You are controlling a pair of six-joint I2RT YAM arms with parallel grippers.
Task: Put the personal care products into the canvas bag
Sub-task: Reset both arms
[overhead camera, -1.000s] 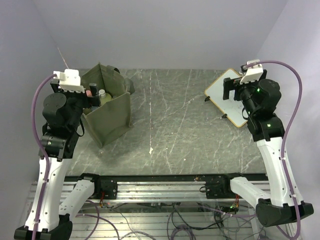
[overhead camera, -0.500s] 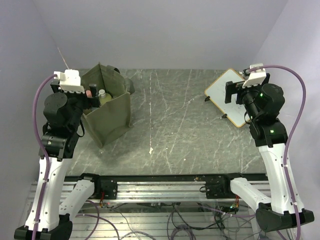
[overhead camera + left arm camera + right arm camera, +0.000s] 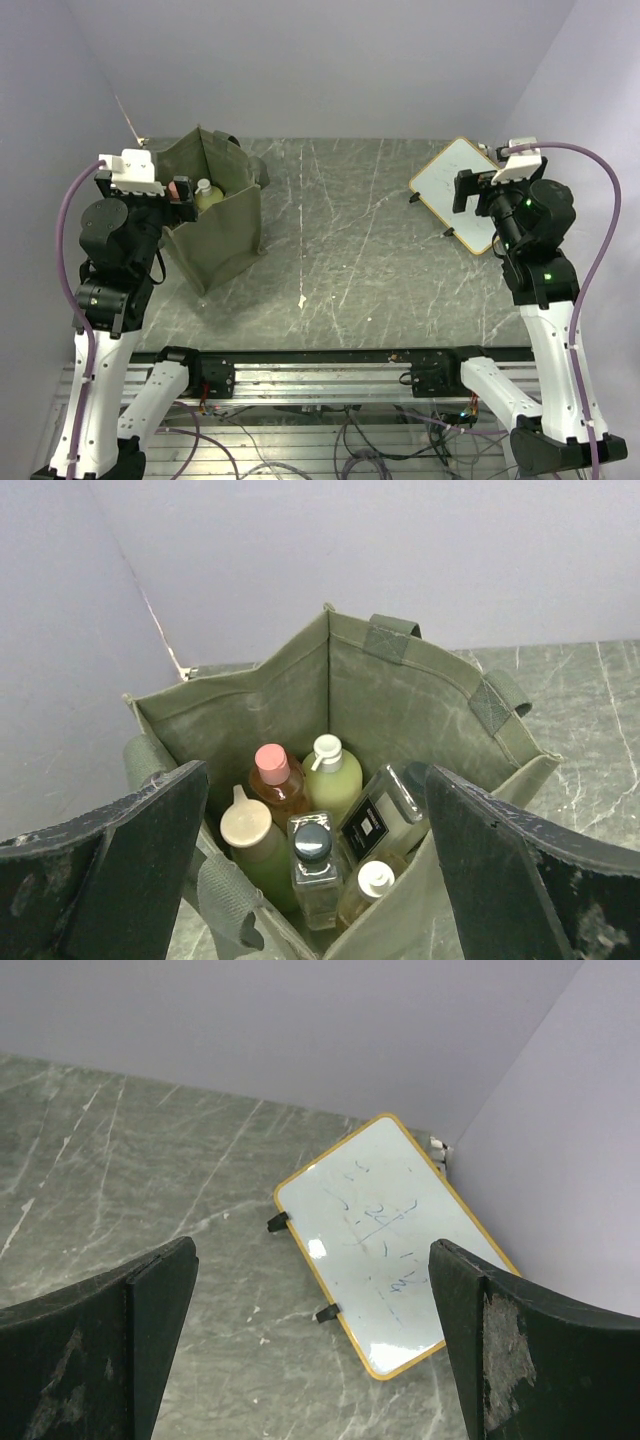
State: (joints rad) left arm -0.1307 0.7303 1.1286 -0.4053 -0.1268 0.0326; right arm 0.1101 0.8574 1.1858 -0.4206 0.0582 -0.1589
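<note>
Olive canvas bag point(image 3: 400, 710) stands upright, open, bottles point(image 3: 333, 780) clustered inside.

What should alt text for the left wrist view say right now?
Looking down into the open olive canvas bag, which holds a cluster of bottles, including a pink-capped orange bottle and a dark-capped clear square bottle. The left gripper hangs above, fingers spread and empty.

From the top, looks down from above and behind the arm bases point(image 3: 560, 445), far back, taking in the whole table point(image 3: 350, 250). From the left wrist, peers close down into the open bag point(image 3: 400, 700), shared at upper left of the top view. From the right wrist, faces down at the whiteboard point(image 3: 385, 1235), shared at upper right.
</note>
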